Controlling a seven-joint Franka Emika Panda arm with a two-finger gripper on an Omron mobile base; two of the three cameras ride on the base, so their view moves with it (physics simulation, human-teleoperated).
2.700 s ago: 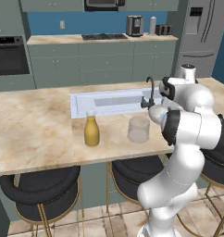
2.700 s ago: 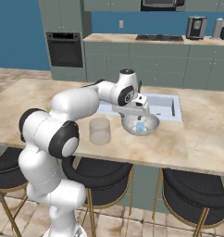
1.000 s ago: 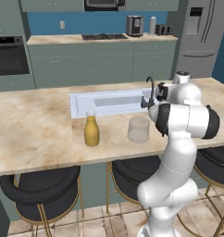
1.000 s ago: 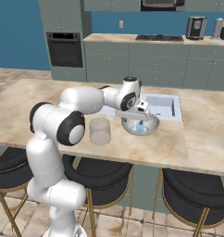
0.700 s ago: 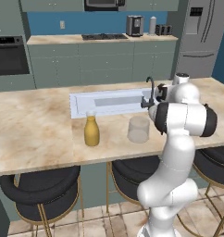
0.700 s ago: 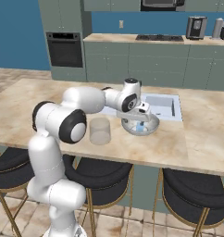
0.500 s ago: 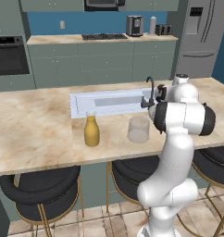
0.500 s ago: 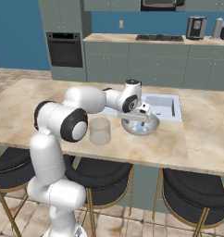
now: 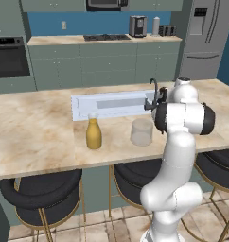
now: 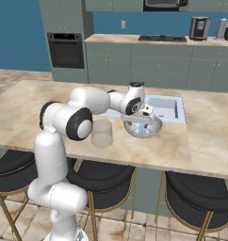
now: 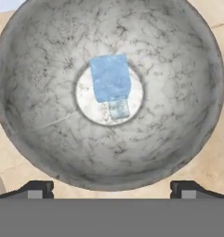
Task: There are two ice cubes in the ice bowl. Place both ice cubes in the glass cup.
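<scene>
On marble counter (image 10: pixel 191 141), speckled round ice bowl (image 11: pixel 49 152) holds translucent ice cubes (image 11: pixel 110 77); tool (image 11: pixel 112 189) spread.

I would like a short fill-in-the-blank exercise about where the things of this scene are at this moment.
1. Both ice cubes lie inside the ice ____.
2. The gripper hangs above the ice bowl with its fingers ____, holding nothing.
3. The glass cup stands on the counter and has ____ ice in it.
4. On the counter, the yellow bottle stands beside the glass ____.

Missing words: bowl; open; no; cup
</scene>
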